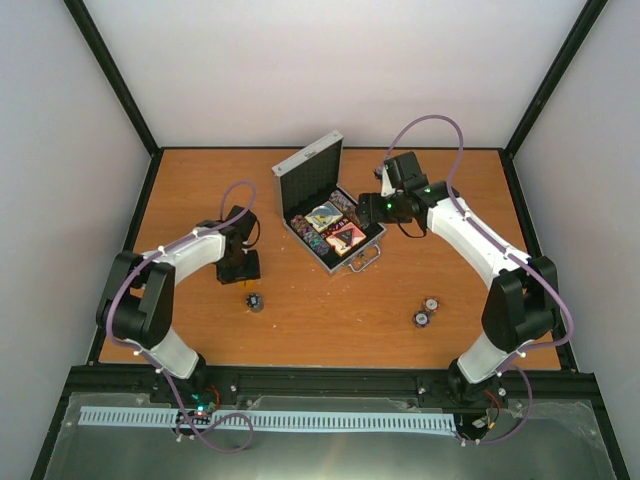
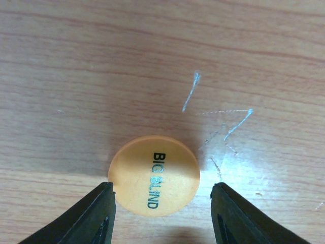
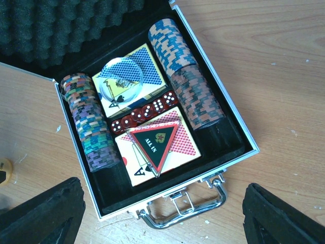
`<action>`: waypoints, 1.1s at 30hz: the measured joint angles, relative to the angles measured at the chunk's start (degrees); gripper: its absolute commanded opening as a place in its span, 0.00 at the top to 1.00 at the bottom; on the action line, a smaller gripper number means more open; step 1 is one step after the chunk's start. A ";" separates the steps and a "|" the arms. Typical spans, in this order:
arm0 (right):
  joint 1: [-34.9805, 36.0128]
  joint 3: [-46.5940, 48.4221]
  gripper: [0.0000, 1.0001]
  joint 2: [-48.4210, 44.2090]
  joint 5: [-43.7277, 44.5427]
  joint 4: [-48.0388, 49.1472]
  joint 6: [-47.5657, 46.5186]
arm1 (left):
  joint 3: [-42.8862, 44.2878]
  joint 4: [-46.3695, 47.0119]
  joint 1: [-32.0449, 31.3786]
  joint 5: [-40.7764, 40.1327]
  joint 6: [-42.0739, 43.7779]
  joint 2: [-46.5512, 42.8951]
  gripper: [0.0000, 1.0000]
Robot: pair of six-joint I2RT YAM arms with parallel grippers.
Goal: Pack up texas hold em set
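Note:
The silver case (image 1: 308,175) stands open at mid-table, lid up. In the right wrist view the case (image 3: 177,184) holds rows of poker chips (image 3: 89,122), two card boxes (image 3: 150,68), red dice (image 3: 144,112), a clear round disc (image 3: 121,77) and the dark triangular "ALL IN" token (image 3: 155,142). My right gripper (image 3: 162,213) is open and empty above the case's metal handle (image 3: 183,212). My left gripper (image 2: 162,213) is open, low over the table, its fingers (image 2: 91,218) flanking an orange "BIG BLIND" disc (image 2: 154,175) without touching it.
A small dark chip stack (image 1: 254,301) lies just in front of my left gripper (image 1: 240,268). Two more small chip stacks (image 1: 426,311) lie on the table's right side, in front of my right gripper (image 1: 375,205). Black frame rails edge the wooden table.

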 measured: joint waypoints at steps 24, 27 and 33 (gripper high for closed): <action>-0.57 -0.79 0.15 -0.35 -0.59 0.07 0.66 | 1.33 -0.61 -0.24 -2.14 0.15 3.50 0.36; -0.57 -0.79 0.15 -0.42 -0.63 0.07 0.68 | 1.90 -0.61 -0.24 -2.34 0.42 4.04 0.40; -0.68 -0.79 0.15 -0.42 -0.66 0.15 0.66 | 1.99 -0.44 -0.26 -2.45 0.48 4.20 0.46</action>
